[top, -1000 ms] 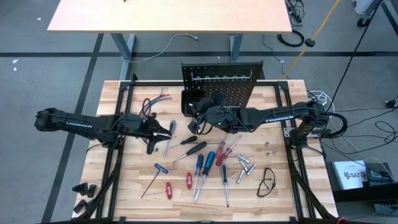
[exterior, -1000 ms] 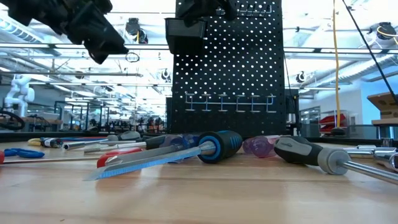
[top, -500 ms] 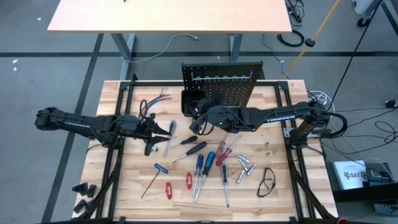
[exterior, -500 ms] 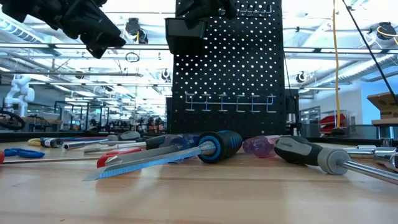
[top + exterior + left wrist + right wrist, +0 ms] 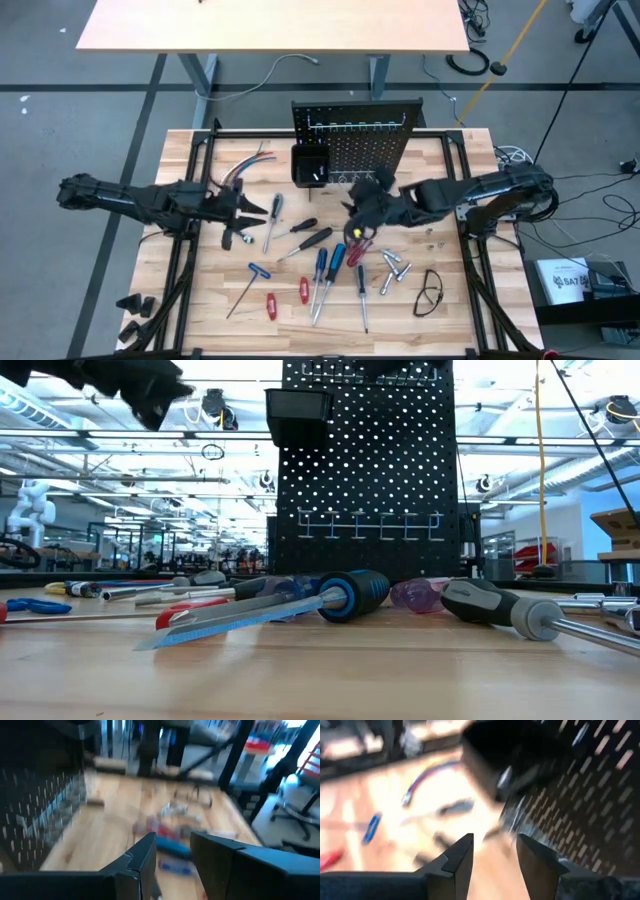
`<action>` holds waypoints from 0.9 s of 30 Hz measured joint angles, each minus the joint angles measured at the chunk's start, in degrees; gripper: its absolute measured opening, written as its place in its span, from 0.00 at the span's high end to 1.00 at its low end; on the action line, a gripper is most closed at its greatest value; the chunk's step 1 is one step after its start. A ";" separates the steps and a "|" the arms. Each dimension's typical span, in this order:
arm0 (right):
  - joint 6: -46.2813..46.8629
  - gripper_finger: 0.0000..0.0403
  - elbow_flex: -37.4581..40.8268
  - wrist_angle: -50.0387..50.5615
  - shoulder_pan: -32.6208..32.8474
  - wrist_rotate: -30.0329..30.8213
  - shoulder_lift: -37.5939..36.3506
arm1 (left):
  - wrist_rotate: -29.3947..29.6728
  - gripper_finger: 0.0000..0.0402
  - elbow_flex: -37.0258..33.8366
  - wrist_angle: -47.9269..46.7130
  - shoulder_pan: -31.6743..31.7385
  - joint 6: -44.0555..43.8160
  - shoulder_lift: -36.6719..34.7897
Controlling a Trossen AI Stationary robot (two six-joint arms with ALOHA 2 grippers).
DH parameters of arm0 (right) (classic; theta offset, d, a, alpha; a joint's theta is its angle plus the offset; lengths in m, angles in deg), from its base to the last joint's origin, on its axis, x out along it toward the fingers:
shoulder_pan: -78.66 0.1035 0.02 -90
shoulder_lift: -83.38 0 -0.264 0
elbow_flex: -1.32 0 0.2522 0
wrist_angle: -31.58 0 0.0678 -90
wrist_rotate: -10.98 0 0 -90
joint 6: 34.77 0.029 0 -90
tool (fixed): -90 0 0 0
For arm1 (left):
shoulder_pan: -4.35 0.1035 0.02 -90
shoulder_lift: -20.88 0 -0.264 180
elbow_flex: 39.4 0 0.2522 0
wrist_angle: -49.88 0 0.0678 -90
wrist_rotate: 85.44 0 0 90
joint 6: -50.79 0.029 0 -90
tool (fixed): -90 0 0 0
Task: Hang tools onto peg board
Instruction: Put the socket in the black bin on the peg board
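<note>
Both grippers parted and empty: right gripper at frame centre, left gripper centre-left. Tools lie lower centre; peg board upper centre. Select the next tool.

Left arm stretched in from the left side, its claw parted with nothing between the fingers, and right arm bent back from the right side, its claw likewise parted and empty, fingers apart, both raised above the desk.
</note>
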 joint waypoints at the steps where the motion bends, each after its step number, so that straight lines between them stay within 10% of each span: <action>1: 2.58 0.64 0.00 2.61 0.51 -2.36 -0.06 | 0.08 0.68 0.00 2.02 0.00 0.77 -0.46; 15: 34.76 0.64 8.89 24.56 9.27 -19.66 0.13 | -0.65 0.68 -0.02 4.01 0.00 -0.15 0.48; 27: 42.15 0.64 27.39 25.57 8.53 -33.82 -0.38 | -0.67 0.68 -0.02 3.66 -0.04 -3.13 0.91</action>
